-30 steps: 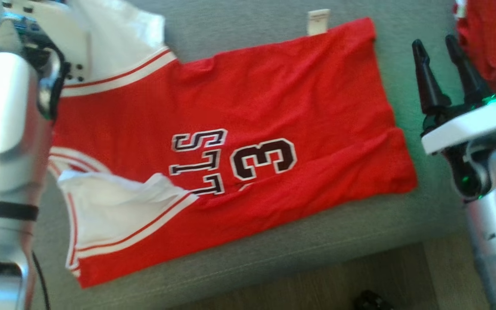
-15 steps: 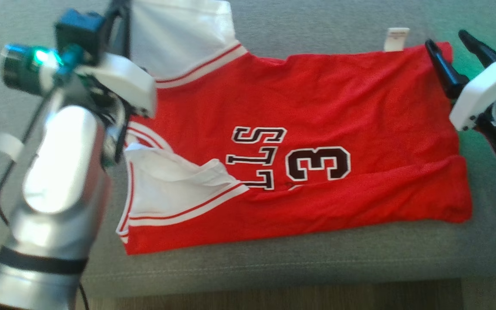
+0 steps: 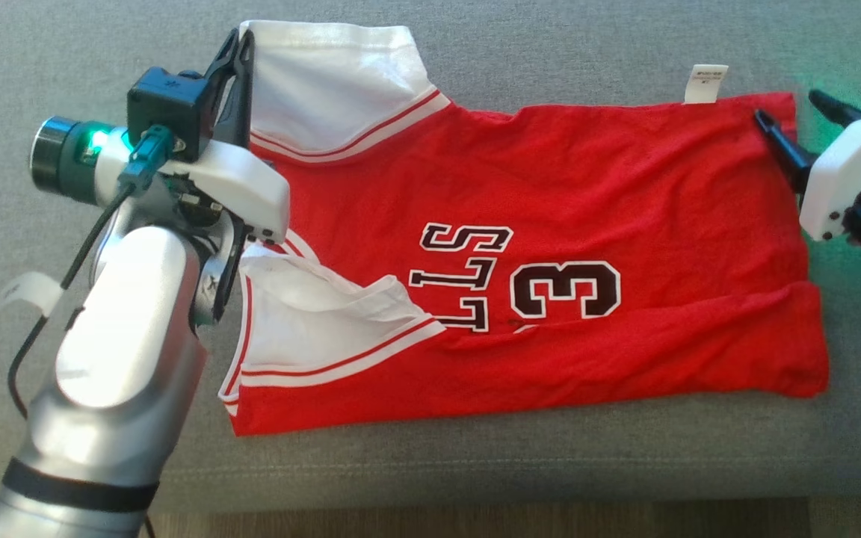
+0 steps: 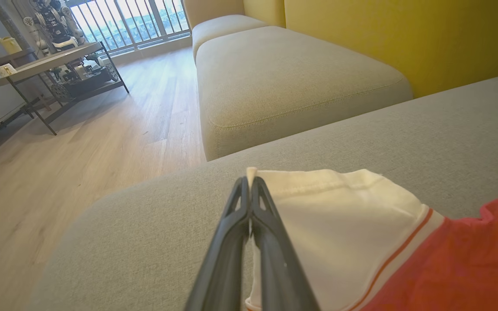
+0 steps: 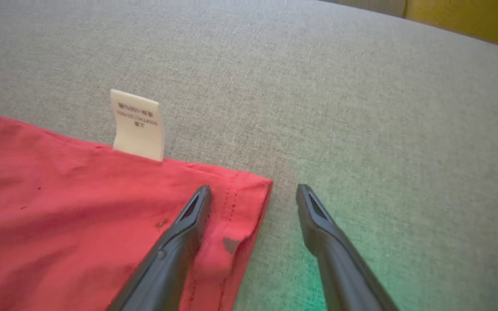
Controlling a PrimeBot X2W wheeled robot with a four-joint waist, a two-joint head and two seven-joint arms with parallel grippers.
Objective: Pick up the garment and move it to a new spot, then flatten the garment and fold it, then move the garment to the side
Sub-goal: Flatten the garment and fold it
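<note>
Jersey spread on sofa; left gripper fingers clamped on far-left sleeve; right gripper fingers apart, straddling far-right corner.

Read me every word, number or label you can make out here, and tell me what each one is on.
"LLS", sideways, partly under a white fold: red-and-white jersey.
"3", beside those letters: same jersey.
White fabric tag at the jersey's edge: print too blurred to read.

Grey sofa cushion w/ red jersey lying spread out on top.
</note>
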